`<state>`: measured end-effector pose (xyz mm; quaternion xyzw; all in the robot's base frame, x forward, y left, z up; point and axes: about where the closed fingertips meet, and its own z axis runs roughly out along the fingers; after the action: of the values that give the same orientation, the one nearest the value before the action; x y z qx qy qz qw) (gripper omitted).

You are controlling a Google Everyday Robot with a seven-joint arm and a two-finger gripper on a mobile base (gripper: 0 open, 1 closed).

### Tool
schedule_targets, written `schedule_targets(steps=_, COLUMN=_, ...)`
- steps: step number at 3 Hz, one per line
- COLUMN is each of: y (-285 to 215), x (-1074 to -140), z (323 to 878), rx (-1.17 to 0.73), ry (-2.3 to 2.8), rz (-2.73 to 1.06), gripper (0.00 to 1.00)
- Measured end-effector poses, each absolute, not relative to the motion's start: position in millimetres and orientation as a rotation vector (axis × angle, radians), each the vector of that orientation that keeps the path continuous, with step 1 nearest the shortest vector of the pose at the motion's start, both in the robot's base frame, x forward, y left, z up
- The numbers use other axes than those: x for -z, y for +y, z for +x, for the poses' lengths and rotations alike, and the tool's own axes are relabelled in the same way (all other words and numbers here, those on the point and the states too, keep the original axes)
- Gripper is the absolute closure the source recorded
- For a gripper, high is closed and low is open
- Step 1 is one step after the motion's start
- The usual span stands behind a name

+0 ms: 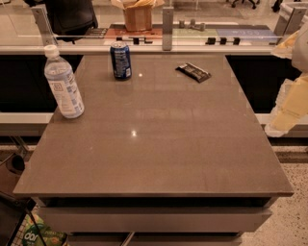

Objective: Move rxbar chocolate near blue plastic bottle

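Note:
The rxbar chocolate (193, 72) is a small flat dark-wrapped bar lying at the far right of the brown table (154, 144). The blue plastic bottle (63, 82) stands upright near the table's left edge, clear bluish with a white cap and a white-and-blue label. The bar and the bottle are far apart, with the table's width between them. My gripper (290, 108) shows as cream-coloured arm parts at the right edge of the view, off the table's right side, below and to the right of the bar. It holds nothing that I can see.
A dark-blue soda can (121, 60) stands upright at the table's far edge, between bottle and bar. Behind the table runs a glass-topped counter with a metal post (167, 28) and a brown cardboard box (136, 14). Floor and a bin show at lower left.

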<state>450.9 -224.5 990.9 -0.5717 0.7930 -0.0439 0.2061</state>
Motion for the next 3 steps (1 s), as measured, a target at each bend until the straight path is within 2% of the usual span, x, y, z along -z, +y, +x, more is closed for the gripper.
schedule_targets(steps=2, y=-249, x=-993, z=498, rx=0.101, ry=2.179, rz=-1.210, gripper=0.00)
schedule_targets(steps=3, y=-258, x=-988, z=541, rx=0.069, ry=2.150, rz=-1.045, gripper=0.00)
